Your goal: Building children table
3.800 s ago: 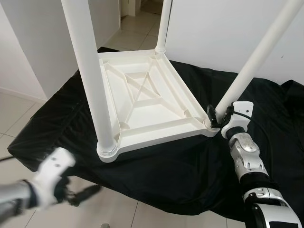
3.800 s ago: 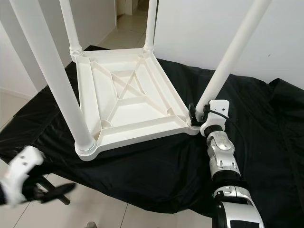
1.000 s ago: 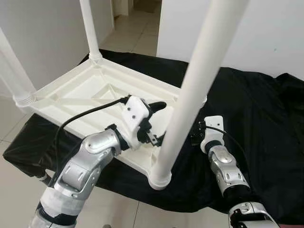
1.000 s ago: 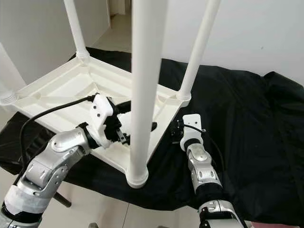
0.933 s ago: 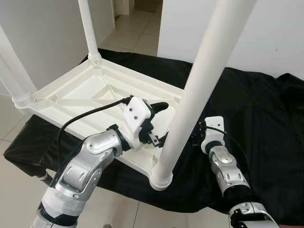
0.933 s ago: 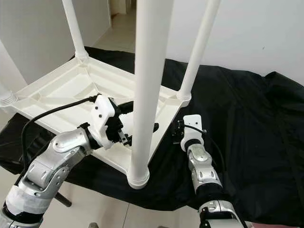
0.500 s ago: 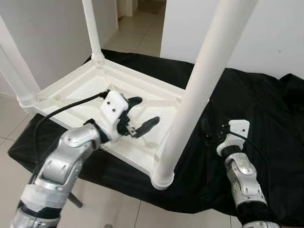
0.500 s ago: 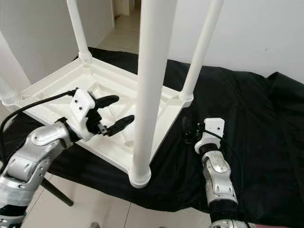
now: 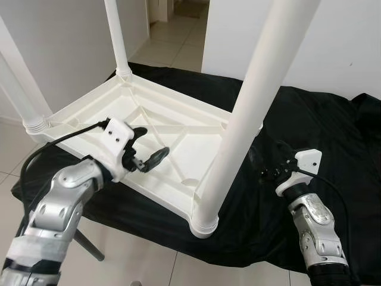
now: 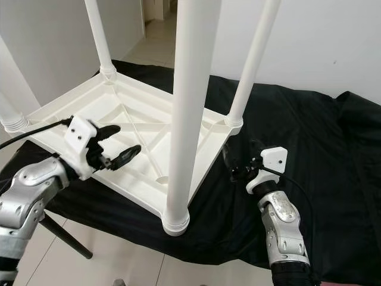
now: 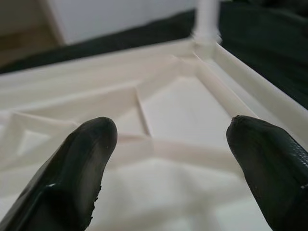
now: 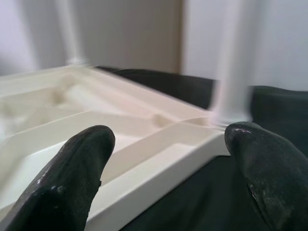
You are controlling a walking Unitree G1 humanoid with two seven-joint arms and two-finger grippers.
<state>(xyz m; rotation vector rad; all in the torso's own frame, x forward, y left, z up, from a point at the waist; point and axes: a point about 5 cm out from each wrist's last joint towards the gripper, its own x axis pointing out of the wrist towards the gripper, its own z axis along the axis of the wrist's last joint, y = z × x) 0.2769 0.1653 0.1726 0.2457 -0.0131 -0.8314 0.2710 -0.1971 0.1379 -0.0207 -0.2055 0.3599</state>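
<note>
A white plastic children's table [image 9: 178,128] lies upside down on a black cloth, its ribbed underside facing up and white legs standing up from the corners. The nearest leg [image 9: 238,131] rises from the front corner. My left gripper [image 9: 147,146] hovers open over the table's near-left part, holding nothing. My right gripper [image 9: 266,162] is open beside the table's right edge, above the cloth, apart from the table. The left wrist view looks along both fingers [image 11: 79,163] at the underside ribs [image 11: 144,120]. In the right wrist view the table's rim [image 12: 159,154] lies between the fingers [image 12: 72,168].
The black cloth [image 9: 321,125] covers a low surface and hangs over its edge above the tiled floor [image 9: 149,268]. White walls stand behind, with a doorway [image 9: 172,18] at the back left. A thin black rod [image 10: 62,235] leans under the cloth's front left edge.
My left gripper has drawn back leftward from the nearest leg and stays open. My right gripper has moved slightly away from the table's right corner.
</note>
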